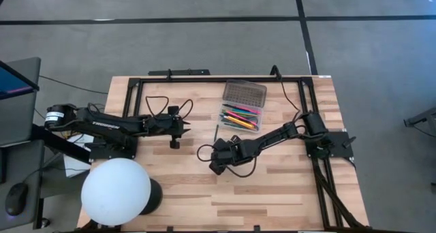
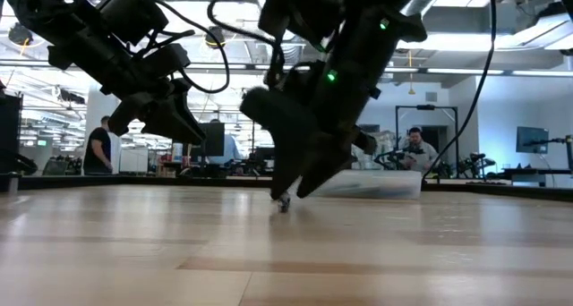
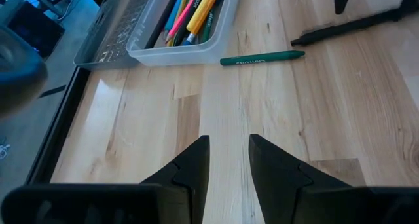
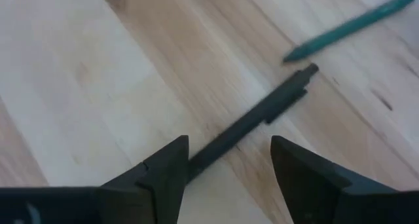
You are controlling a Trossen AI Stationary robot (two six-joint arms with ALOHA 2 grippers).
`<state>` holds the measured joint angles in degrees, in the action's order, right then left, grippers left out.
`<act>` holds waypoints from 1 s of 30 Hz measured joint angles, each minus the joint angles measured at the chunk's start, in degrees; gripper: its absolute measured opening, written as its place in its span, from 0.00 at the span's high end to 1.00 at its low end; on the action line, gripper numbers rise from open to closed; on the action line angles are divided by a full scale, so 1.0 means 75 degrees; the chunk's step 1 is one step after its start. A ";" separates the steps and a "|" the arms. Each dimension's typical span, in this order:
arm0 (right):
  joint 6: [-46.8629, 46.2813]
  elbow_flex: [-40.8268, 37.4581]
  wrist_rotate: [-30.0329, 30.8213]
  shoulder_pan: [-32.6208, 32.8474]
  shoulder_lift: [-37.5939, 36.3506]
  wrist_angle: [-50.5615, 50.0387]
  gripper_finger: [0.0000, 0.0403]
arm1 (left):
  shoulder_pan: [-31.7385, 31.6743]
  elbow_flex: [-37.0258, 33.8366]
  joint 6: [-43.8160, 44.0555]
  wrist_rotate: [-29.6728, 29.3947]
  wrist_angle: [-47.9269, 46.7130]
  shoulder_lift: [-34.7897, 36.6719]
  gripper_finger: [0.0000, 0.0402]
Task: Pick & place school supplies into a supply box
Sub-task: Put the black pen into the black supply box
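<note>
Right wrist view showed my right gripper (image 4: 226, 165) spread wide astride a black pen (image 4: 252, 119), lying flat on the table, its long axis running toward one o'clock, just short of the box (image 1: 242, 106).

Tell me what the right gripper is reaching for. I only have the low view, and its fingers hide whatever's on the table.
Observer: A slim black pen lies on the wooden table between the open fingers of the right gripper, not gripped.
Operator: Anything else loose?
Observer: One green pen lies on the table beside the translucent plastic box.
Operator: Is the box open?
Observer: Yes, with colourful pens inside.
</note>
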<state>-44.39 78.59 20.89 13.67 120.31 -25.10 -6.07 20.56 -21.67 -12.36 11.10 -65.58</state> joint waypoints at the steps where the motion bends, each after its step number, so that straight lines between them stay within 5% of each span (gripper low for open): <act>1: -0.0067 -0.0036 -0.0005 -0.0002 0.0000 -0.0073 0.50 | 0.0000 0.0002 0.0000 -0.0001 -0.0001 0.0000 0.75; 8: -0.0275 -0.0018 -0.0048 0.0005 0.0063 -0.0547 0.59 | 0.0000 0.0002 0.0001 -0.0001 -0.0001 0.0000 0.75; 19: 0.1261 -0.0013 -0.0382 0.0047 0.0084 -0.0560 0.82 | 0.0000 0.0002 0.0000 -0.0001 -0.0001 0.0000 0.75; 30: 0.2394 -0.0013 -0.1653 0.0079 0.0073 -0.0829 0.93 | 0.0000 0.0002 -0.0001 -0.0002 -0.0004 0.0000 0.75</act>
<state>-26.44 78.50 8.49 14.26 120.86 -31.32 -6.07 20.58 -21.68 -12.37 11.07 -65.58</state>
